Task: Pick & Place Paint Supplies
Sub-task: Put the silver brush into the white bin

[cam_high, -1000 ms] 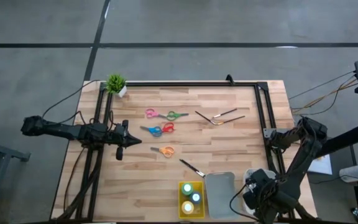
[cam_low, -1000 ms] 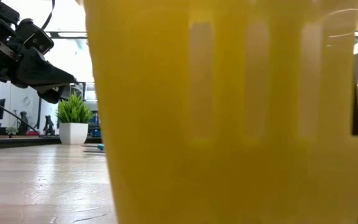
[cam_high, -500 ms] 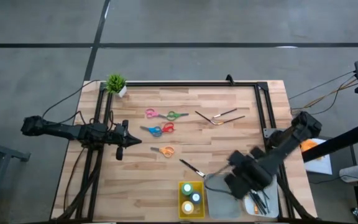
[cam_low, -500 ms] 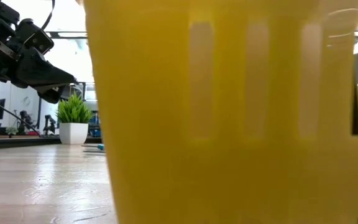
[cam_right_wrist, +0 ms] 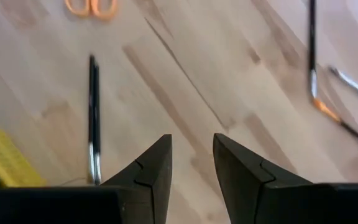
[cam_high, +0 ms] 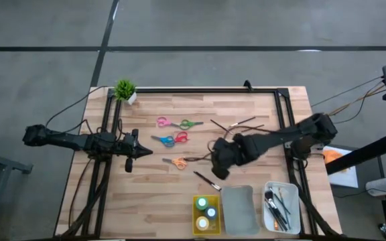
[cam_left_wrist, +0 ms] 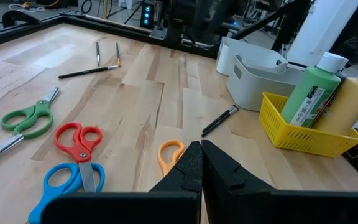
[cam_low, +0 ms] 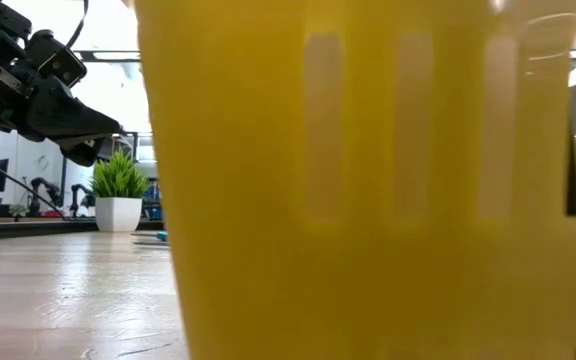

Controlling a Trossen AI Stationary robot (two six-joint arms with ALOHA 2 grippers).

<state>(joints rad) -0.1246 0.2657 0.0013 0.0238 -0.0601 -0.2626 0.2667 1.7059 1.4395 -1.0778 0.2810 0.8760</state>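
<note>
Hovering my right tool (cam_high: 214, 163), fingers parted and empty, over the tabletop (cam_high: 260, 144); black brush (cam_high: 207, 181) lies at six o'clock. Descend centred, fingers straddling its handle. Left tool (cam_high: 144, 152) waits, closed.

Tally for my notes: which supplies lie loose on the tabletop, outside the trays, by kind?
Scissors: 5 (pink, green, blue, red, orange)
Thin long brushes: 3
Stubby dark brushes: 2
Total: 10
</note>
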